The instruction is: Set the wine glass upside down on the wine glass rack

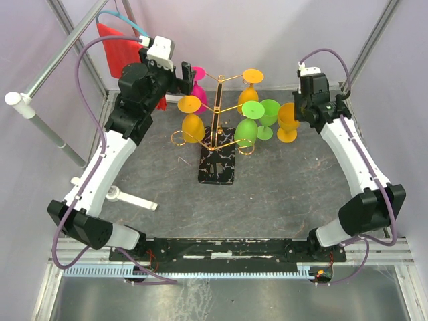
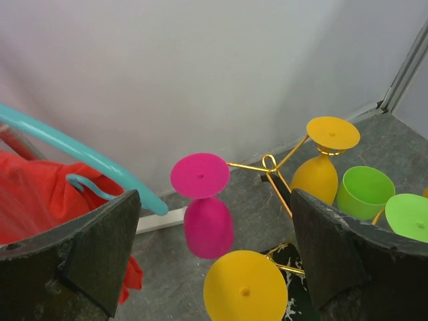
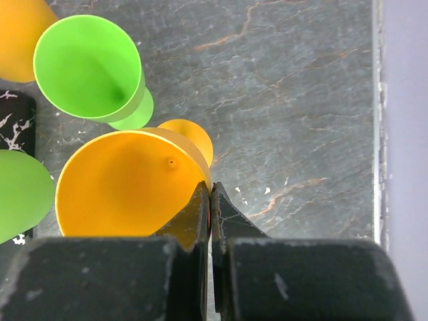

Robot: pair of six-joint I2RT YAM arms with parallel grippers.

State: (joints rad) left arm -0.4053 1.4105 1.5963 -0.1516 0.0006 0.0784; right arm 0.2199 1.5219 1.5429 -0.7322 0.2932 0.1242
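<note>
We see the wine glass rack point(image 1: 215, 117), a thin gold wire tree with curled scroll ends. It rises from a glossy black base point(image 1: 219, 164) veined in white. The orange wine glass point(image 3: 124, 184), matte and opaque, is held upright with its round foot just above the table, to the right of the rack, its mouth open upward. The right gripper point(image 3: 210, 195) has its dark, scuffed fingers point(image 3: 190, 224) pinched on that glass's thin rim, one inside the bowl and one outside. Between this glass and the rack stands a lime green glass point(image 3: 87, 67), also upright, its bowl a deep smooth cone. The hanging glasses point(image 1: 192, 124) on the rack's arms are upside down, flat disc feet on top, in orange, green and pink. The pink glass point(image 2: 207, 224) hangs at the rack's far left. The left gripper point(image 2: 212, 200) hovers there beside it, its rough grey fingers point(image 2: 100, 247) spread wide and touching nothing. The table point(image 1: 287, 194) around the rack is dark grey and stone-like, with faint rusty veins.
</note>
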